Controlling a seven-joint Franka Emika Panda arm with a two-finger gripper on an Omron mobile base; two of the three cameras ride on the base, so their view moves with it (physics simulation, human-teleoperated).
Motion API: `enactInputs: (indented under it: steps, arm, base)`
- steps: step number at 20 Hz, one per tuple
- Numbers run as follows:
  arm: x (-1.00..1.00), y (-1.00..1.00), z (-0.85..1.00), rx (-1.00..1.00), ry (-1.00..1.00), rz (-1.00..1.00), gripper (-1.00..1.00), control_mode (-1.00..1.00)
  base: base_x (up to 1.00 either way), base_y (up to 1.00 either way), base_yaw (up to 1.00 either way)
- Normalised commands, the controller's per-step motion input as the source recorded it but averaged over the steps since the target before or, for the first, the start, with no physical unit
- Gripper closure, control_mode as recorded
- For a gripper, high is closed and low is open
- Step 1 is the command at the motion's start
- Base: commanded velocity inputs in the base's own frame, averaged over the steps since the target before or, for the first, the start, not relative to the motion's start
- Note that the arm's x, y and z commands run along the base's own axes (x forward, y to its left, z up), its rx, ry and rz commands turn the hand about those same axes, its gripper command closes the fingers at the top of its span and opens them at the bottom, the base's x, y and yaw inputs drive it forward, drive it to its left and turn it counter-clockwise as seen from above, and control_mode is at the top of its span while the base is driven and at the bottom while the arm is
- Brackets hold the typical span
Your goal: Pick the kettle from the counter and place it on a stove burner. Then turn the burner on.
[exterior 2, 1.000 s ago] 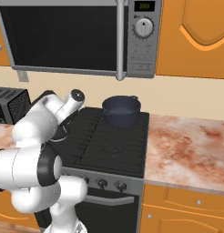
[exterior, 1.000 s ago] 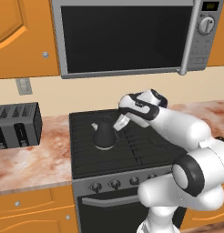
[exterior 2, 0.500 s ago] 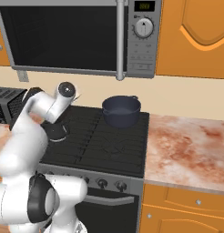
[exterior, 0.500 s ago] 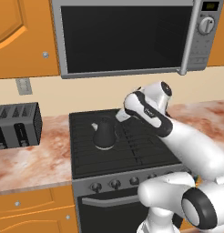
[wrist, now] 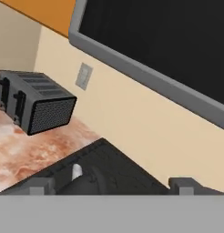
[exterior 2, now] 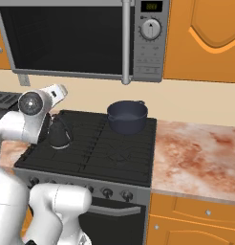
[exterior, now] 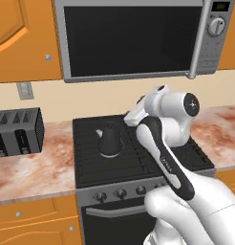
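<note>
Microwave (exterior: 131, 38) spans the upper wall, dark door, dial at its right end, orange cabinets (exterior: 21, 40) on either side. Below it the matte black cooktop (exterior 2: 98, 148) sits set into the pinkish-brown marbled worktop (exterior 2: 196, 160), silver knobs (exterior: 120, 193) in a row along the stove front. White arm rises in front of the stove, elbow bent, wrist lifted above the left side of the cooktop. Black slotted toaster (exterior: 16, 130) stands on the worktop left of the stove, near the wall; a wall outlet (wrist: 84, 76) sits just above and right of it in the hand view. Dark-blue two-handled pot (exterior 2: 127, 116) rests on the back right burner, well apart from the kettle. Kettle (exterior: 109, 140) stands upright on the stove burner (exterior: 105, 155) at the left middle of the cooktop, loop handle up, pale-tipped spout pointing left. Gripper (exterior: 133, 117) hangs above and just right of the kettle, not touching it, fingers spread wide with nothing between them. In the hand view the kettle top and pale spout tip (wrist: 77, 171) show low between the two fingertips (wrist: 183, 185).
</note>
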Motion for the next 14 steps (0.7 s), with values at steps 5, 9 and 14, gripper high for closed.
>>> enactInputs:
  steps: [5,9,14]
  arm:
    - [-1.0,0.0,0.18,0.0,0.0,-0.23,-1.0,-1.0]
    - [-1.0,0.0,-0.11,-0.03,0.07,-0.23,-1.0,-1.0]
    - [-1.0,0.0,-0.46,-0.11,0.19,-0.18,-1.0,-1.0]
  base:
    - [0.0,0.0,0.0]
    - [0.0,0.0,0.0]
    - [0.0,0.0,0.0]
